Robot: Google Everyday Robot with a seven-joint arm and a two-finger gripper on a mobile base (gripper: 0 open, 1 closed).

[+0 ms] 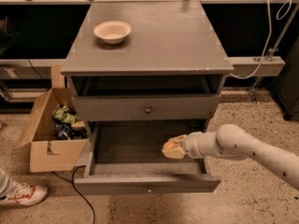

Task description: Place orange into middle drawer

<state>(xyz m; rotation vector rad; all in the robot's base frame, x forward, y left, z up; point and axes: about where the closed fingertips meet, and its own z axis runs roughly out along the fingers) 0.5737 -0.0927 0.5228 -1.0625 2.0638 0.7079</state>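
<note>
The orange (169, 145) is a small round fruit held in my gripper (173, 148), which is shut on it. The white arm (243, 148) reaches in from the right. The gripper hangs over the right part of the open middle drawer (140, 146), a wide grey drawer with a flat bottom and a tiny knob (149, 189) on its front. The orange is above the drawer floor, not resting on it.
A grey cabinet top (154, 36) carries a cream bowl (112, 31). A closed drawer front with a round knob (148, 109) is above the open drawer. A cardboard box (49, 134) with items stands at left. A shoe (21, 193) is at lower left.
</note>
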